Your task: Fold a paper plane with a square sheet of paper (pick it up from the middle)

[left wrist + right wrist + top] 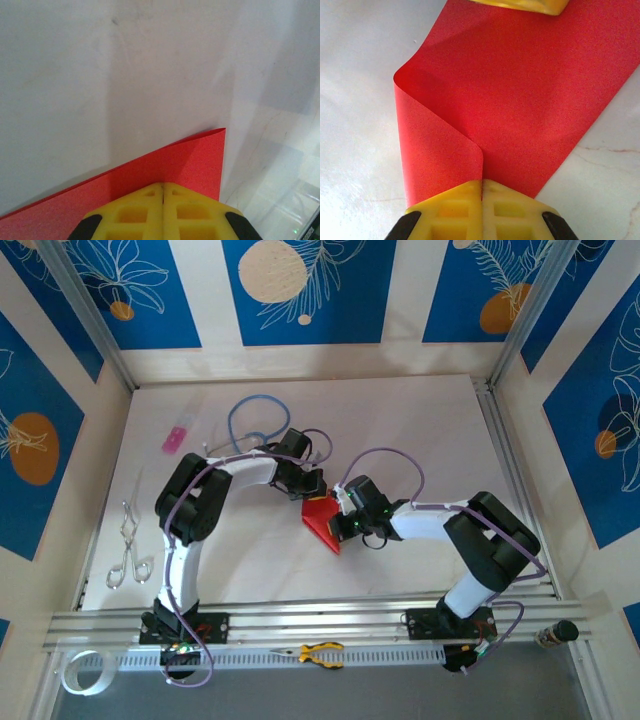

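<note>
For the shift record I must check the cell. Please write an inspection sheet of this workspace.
Surface: white table, lightly marked.
Job's things: red sheet of paper, partly folded, one edge curled over.
Clutter: pink item, scissor-like metal tool, yellow pliers, tape roll, blue stethoscope looped on the table.
End effectors: left end effector and right end effector, both shut on the sheet, close together.
Cables: purple cables along the arms.
Surroundings: blue patterned panels, aluminium rails.
</note>
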Available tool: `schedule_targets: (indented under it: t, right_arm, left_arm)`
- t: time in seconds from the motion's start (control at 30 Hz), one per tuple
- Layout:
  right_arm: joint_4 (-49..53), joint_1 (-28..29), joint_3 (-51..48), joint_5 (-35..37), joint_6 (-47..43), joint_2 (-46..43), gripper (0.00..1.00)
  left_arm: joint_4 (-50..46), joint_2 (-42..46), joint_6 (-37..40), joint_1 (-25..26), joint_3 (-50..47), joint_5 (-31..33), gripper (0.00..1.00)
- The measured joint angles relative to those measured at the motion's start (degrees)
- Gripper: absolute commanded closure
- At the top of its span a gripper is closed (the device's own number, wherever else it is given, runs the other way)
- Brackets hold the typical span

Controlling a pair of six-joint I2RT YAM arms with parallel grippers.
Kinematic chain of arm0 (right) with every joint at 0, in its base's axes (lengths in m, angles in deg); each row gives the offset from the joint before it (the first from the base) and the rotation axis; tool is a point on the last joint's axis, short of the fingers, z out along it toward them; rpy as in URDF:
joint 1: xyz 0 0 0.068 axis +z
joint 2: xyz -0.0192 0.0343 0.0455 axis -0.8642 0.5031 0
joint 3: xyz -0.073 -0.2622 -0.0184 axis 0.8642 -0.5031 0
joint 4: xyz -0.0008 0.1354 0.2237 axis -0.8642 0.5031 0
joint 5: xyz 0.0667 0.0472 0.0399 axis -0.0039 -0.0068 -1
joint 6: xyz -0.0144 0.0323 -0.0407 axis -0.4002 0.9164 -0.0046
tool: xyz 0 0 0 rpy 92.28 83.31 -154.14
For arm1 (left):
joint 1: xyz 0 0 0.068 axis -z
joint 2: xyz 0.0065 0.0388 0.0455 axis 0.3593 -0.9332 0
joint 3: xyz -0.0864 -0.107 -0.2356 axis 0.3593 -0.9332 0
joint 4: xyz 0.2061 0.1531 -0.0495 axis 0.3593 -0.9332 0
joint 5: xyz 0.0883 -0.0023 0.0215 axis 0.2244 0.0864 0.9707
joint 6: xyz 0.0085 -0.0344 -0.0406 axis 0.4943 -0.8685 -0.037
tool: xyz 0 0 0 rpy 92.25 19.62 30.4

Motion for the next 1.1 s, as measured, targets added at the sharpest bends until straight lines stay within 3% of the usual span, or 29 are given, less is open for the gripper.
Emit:
schedule_targets:
  t: [0.1, 0.3, 0.67, 0.87, 1.1]
  right_arm:
    - [-0.11, -0.02, 0.00, 0.15, 0.00, 0.04, 0.99]
    - [-0.66, -0.07, 0.00, 0.15, 0.00, 0.24, 0.99]
    - [-0.70, -0.31, 0.00, 0.15, 0.02, 0.26, 0.99]
    - [-0.70, -0.50, 0.00, 0.17, 0.04, 0.26, 0.99]
    - [-0.68, -0.50, 0.00, 0.17, 0.04, 0.26, 0.99]
  left_arm:
    - [-0.90, 1.40, -0.46, 0.09, 0.00, 2.71, 0.71]
    - [-0.92, 7.89, -2.73, -0.20, -1.62, 7.89, 0.67]
    - [6.58, 20.04, -11.10, -0.28, -17.79, 5.27, 0.99]
    - [16.28, 24.76, -19.61, 2.99, -28.89, 3.30, 1.00]
    - [28.20, 24.28, -27.36, 7.48, -33.57, 2.43, 1.00]
